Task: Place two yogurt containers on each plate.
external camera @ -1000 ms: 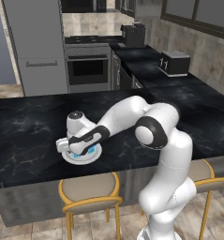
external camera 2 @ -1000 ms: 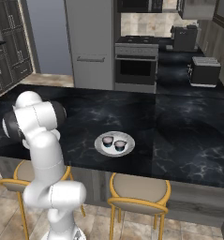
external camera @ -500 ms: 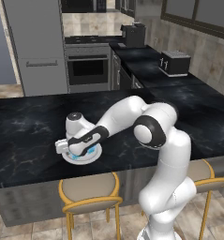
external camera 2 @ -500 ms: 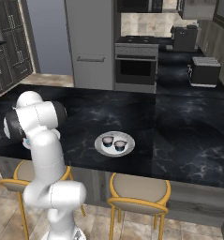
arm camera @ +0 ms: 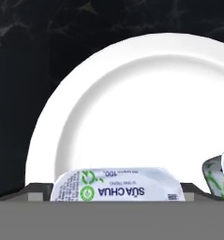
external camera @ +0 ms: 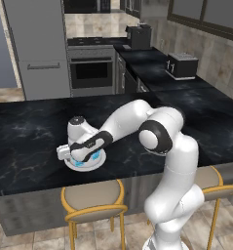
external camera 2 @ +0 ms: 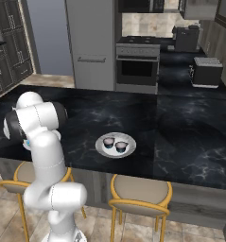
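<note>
While the gripper (external camera: 83,157) hangs low over a white plate (external camera: 99,160) on the black counter (external camera: 30,136), its finger tips (arm camera: 38,189) stand spread, one at each end of a yogurt cup (arm camera: 118,184) labelled SUA CHUA, and whether they touch it I cannot tell. That cup lies within the plate's rim, right under the hand — a second cup (arm camera: 218,177) sits just beside it, toward the hand view's right edge. Well apart from the hand, a second plate (external camera 2: 103,147) bears two dark cups (external camera 2: 114,144) with pale lids, side by side.
</note>
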### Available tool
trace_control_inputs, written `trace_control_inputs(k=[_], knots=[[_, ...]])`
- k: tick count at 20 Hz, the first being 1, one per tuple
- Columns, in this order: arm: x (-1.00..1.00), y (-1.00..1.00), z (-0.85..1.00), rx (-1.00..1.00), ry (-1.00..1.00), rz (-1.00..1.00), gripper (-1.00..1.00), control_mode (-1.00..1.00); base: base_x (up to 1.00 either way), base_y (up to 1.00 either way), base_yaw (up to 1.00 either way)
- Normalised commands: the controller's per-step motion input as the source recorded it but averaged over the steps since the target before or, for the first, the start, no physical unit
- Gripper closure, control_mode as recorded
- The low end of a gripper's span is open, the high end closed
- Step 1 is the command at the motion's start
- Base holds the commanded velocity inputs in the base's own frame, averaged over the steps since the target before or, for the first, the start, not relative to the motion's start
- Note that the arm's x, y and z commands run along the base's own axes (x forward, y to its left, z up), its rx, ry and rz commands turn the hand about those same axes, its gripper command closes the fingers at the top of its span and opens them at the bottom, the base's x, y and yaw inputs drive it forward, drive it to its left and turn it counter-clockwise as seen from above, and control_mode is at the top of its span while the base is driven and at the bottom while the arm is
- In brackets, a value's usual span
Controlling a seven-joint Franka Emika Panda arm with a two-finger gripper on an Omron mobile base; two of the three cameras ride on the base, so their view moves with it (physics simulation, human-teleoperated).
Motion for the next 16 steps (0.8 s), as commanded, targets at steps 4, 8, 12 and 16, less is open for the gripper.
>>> trace_control_inputs(k=[4, 8, 12, 16], knots=[[0.0, 0.0, 0.11, 0.0, 0.0, 0.0, -1.0, -1.0, 0.0, 0.0, 0.0], [-0.11, -0.02, 0.27, 0.0, 0.0, 0.0, -1.0, -1.0, 0.0, 0.0, 0.0], [-0.23, -0.12, 0.32, 0.0, 0.0, -0.03, -1.0, -1.0, 0.0, 0.0, 0.0], [-0.19, -0.2, 0.24, 0.0, 0.0, -0.03, -1.0, -1.0, 0.0, 0.0, 0.0]])
